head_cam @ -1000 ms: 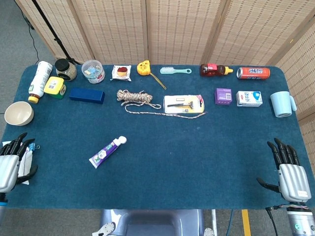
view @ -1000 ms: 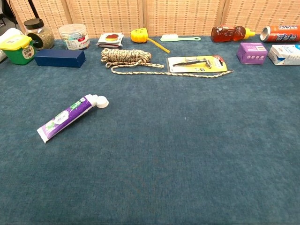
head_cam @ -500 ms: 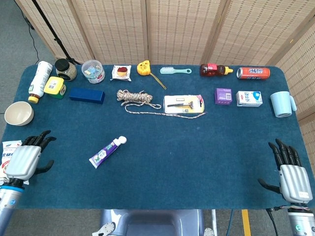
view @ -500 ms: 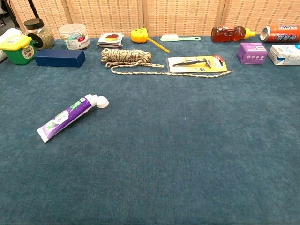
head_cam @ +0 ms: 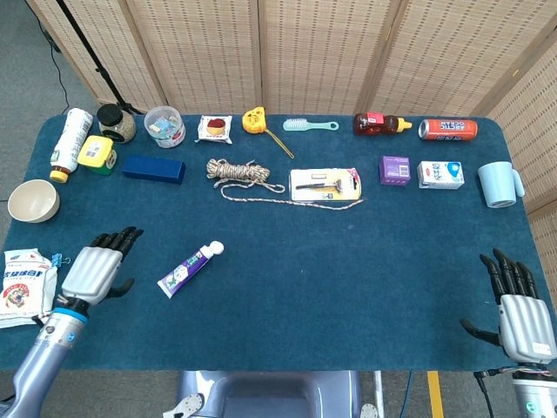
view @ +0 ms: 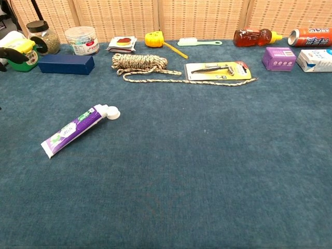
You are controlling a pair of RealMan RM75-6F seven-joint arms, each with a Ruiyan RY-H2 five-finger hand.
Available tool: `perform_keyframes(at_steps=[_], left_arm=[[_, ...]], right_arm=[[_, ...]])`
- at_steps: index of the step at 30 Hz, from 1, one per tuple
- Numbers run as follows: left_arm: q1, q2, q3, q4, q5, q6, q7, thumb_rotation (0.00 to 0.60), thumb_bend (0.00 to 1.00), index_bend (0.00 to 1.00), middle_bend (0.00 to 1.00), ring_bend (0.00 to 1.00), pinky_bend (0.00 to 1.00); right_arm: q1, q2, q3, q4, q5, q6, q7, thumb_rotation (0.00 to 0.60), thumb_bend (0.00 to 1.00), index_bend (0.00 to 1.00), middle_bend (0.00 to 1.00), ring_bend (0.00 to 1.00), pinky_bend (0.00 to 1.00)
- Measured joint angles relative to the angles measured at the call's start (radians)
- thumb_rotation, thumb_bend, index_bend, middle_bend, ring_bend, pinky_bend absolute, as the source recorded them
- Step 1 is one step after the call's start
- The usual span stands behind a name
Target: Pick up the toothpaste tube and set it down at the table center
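The toothpaste tube (head_cam: 189, 269) is purple and white with a white cap, lying flat on the blue table left of centre; the chest view also shows the tube (view: 78, 128). My left hand (head_cam: 97, 269) hovers open a little to the tube's left, fingers spread and pointing away from me, touching nothing. Its dark fingertips (view: 11, 55) just enter the chest view at the left edge. My right hand (head_cam: 518, 306) is open at the table's near right corner, far from the tube.
A coiled rope (head_cam: 240, 173), razor pack (head_cam: 325, 185) and blue box (head_cam: 153, 168) lie behind the centre. A bowl (head_cam: 33, 201) and a snack packet (head_cam: 24, 283) sit at the left edge. Bottles, jars, a can and a cup (head_cam: 499, 184) line the back.
My left hand has moved right and forward from the table's left edge toward the tube, uncovering the snack packet. The right hand has barely moved. The tube has not moved.
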Motion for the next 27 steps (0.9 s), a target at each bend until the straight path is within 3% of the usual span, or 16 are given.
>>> perform_keyframes(at_steps=[13, 27], left_arm=[[-0.128, -0.127, -0.021, 0.033, -0.174, -0.041, 0.144, 0.6, 0.24, 0.0, 0.01, 0.06, 0.17], [-0.25, -0.341, -0.03, 0.113, -0.342, 0.051, 0.332, 0.6, 0.23, 0.0, 0.0, 0.0, 0.17]], right_arm=[[0.005, -0.008, 0.006, 0.002, 0.012, -0.011, -0.004, 0.6, 0.0, 0.03, 0.0, 0.0, 0.0], [-0.006, 0.004, 0.004, 0.005, 0.015, -0.003, 0.011, 0.6, 0.0, 0.03, 0.0, 0.0, 0.0]])
